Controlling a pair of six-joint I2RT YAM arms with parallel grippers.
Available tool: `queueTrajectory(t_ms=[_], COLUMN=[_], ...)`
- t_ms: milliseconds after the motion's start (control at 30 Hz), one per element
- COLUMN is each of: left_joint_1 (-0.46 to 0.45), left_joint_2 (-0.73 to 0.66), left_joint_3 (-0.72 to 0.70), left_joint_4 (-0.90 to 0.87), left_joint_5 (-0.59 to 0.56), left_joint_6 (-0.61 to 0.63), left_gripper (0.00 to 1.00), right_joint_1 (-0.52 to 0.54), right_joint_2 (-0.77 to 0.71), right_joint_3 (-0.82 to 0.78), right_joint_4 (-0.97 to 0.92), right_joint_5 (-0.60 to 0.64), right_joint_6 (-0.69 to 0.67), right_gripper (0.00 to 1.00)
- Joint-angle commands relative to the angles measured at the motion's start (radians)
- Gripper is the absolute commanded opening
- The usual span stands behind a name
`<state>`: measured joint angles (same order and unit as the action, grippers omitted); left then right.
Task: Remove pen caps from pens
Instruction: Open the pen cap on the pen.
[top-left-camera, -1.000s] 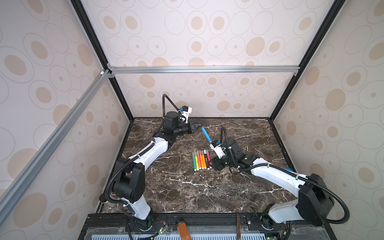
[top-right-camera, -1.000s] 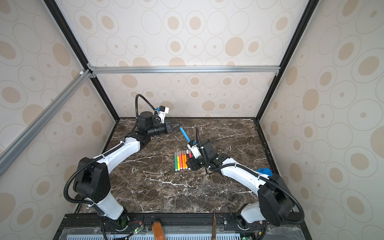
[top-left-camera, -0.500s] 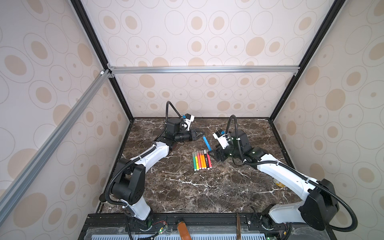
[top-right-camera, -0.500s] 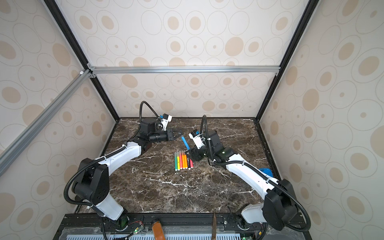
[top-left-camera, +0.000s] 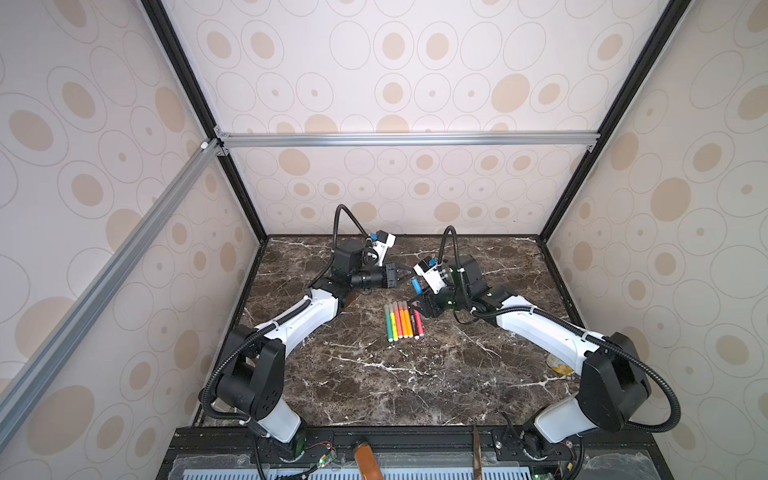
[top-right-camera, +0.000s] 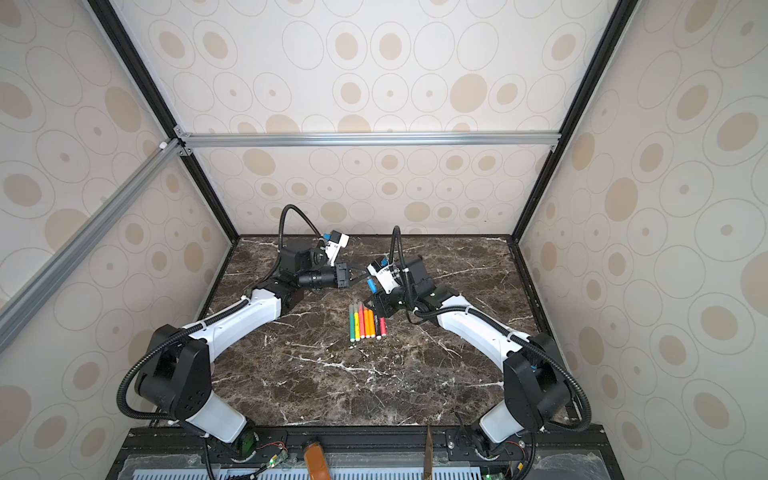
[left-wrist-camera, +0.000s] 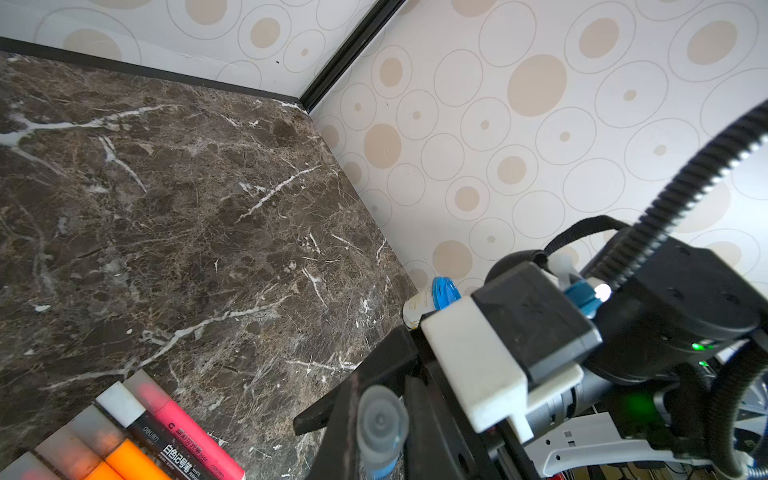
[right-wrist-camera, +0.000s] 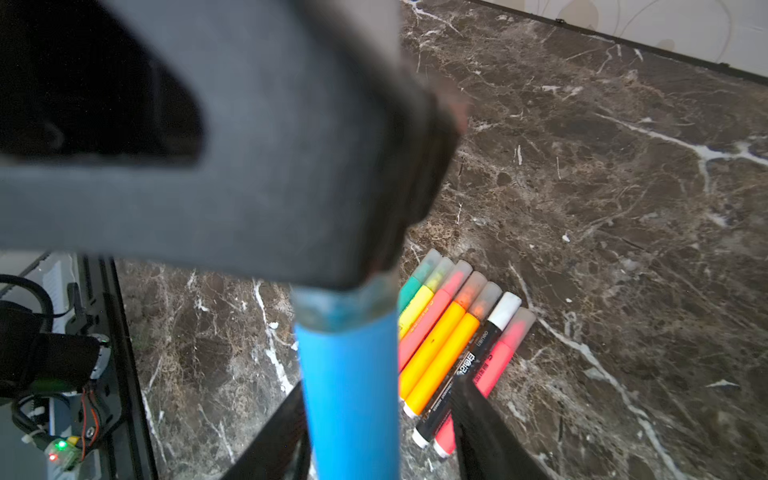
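Observation:
A blue pen (top-left-camera: 414, 284) (top-right-camera: 371, 285) hangs in the air between my two grippers. My left gripper (left-wrist-camera: 380, 432) (top-left-camera: 409, 275) is shut on its translucent pen cap (left-wrist-camera: 380, 415) (right-wrist-camera: 345, 299). My right gripper (right-wrist-camera: 374, 390) (top-left-camera: 417, 296) stands open around the blue barrel (right-wrist-camera: 351, 395). One finger lies against the barrel and the other finger (right-wrist-camera: 478, 415) stands apart from it. Several capped pens (top-left-camera: 403, 320) (top-right-camera: 366, 321) (right-wrist-camera: 453, 332) (left-wrist-camera: 137, 436) lie in a row on the marble table (top-left-camera: 374, 374), just in front of the grippers.
A small white bottle with a blue lid (left-wrist-camera: 432, 297) lies by the right wall behind my right arm. Patterned walls close the table on three sides. A black rail (top-left-camera: 415, 440) with cables runs along the front edge.
My left gripper has carried the blue pen forward and toward the middle. My right arm has risen from beside the row of pens, and its jaws have narrowed around the barrel.

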<state>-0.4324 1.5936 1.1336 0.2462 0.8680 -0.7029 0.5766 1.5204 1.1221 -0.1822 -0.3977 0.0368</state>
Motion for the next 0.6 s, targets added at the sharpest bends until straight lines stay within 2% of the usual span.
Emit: queueTrajectory(t_ms=[0, 267, 300, 433, 567], left_joint_1=[-0.004, -0.008, -0.008, -0.009, -0.006], left_joint_2=[-0.016, 0.02, 0.022, 0.029, 0.042], left_joint_3=[0.005, 0.003, 0.005, 0.017, 0.051], left_joint_4=[0.024, 0.021, 0.019, 0.001, -0.076], left_joint_5=[0.015, 0.003, 0.001, -0.011, -0.077], left_joint_6=[0.004, 0.011, 0.011, 0.029, 0.092], left_gripper=[0.0, 0.0, 0.0, 0.0, 0.0], right_joint_1=[-0.001, -0.002, -0.002, -0.002, -0.001], right_joint_2=[0.004, 0.009, 0.01, 0.011, 0.005], right_joint_3=[0.033, 0.035, 0.035, 0.033, 0.016], right_joint_4=[0.033, 0.025, 0.022, -0.001, -0.055], right_joint_5=[-0.027, -0.064, -0.067, -0.066, -0.035], right_joint_6=[-0.008, -0.006, -0.009, -0.011, -0.017], right_gripper=[0.44, 0.11, 0.02, 0.0, 0.0])
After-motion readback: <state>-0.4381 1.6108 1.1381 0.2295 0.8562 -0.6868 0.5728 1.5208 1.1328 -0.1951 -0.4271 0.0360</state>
